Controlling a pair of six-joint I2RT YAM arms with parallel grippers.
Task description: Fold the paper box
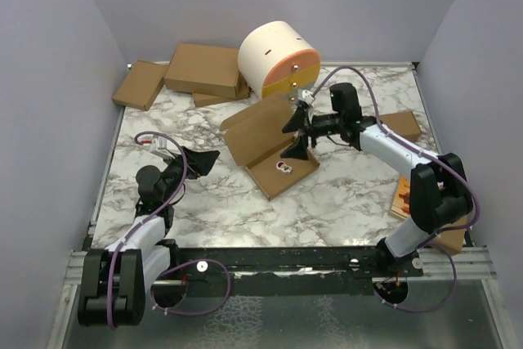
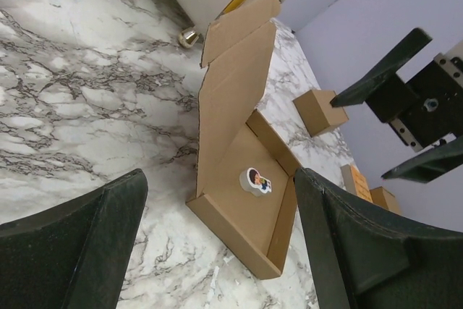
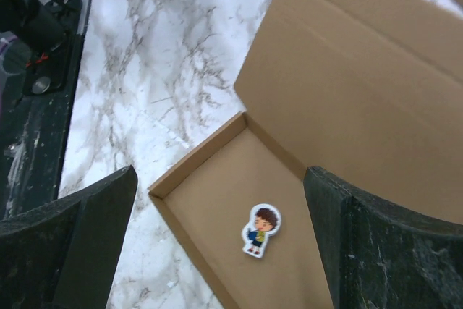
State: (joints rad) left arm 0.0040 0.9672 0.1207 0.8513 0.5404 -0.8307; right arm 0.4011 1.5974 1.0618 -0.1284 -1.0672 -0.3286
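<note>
paper box [image 1: 257, 132]: lid up
right end effector [image 1: 288, 143]: jaws apart, over paper box
left end effector [image 1: 204, 163]: jaws apart, beside paper box

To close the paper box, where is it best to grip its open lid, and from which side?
Probably the free outer edge of the lid, from the side away from the tray: that panel leans back open, hinged along the tray, and the open right gripper hovers nearby.
</note>
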